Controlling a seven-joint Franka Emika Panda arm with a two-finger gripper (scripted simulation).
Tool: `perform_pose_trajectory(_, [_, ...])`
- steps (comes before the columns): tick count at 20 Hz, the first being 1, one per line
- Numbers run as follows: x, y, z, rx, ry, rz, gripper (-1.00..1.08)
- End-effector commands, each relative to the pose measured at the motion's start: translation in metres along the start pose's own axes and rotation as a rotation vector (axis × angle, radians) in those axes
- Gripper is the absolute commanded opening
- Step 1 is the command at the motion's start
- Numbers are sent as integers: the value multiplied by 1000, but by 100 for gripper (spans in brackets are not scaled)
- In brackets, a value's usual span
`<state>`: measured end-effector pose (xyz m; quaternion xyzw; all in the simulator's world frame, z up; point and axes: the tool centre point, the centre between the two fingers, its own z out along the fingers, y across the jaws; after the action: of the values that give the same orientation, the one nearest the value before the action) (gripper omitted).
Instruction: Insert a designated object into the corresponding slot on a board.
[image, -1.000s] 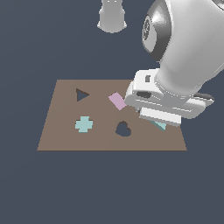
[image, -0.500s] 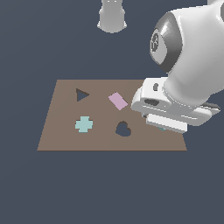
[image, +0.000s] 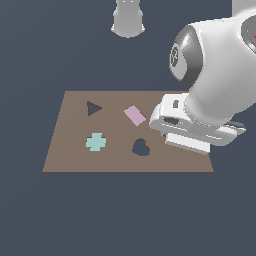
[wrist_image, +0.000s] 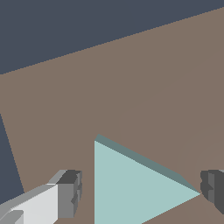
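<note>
The pale teal triangle block (wrist_image: 131, 186) lies flat on the brown board (wrist_image: 144, 78), seen close up in the wrist view. My gripper (wrist_image: 140, 190) is open and straddles it. One finger (wrist_image: 68, 194) stands a little clear of the block's flat side. The other finger (wrist_image: 213, 186) is right at its pointed tip. In the exterior view my gripper (image: 187, 142) hangs low over the board (image: 75, 155) at its right end, and the arm hides the block. The dark triangular slot (image: 93, 108) is at the board's far left.
A teal cross (image: 96, 142) sits in the board's near left. A pink rectangle (image: 134, 115) lies tilted near the middle. A dark heart-shaped hole (image: 141, 147) is just left of my hand. The robot's base (image: 128, 17) stands behind the board.
The arm has shifted toward the exterior view's right and slightly nearer. A sliver of the teal block that showed beside the hand a second ago is now covered.
</note>
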<state>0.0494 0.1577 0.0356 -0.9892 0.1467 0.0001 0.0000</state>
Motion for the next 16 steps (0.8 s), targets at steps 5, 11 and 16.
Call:
perform_pose_trajectory(5, [0, 0, 6, 0, 0, 1, -100])
perform_pose_trajectory(11, [0, 0, 6, 0, 0, 1, -100])
perform_pose_trajectory(16, [0, 1, 5, 1, 1, 3, -100])
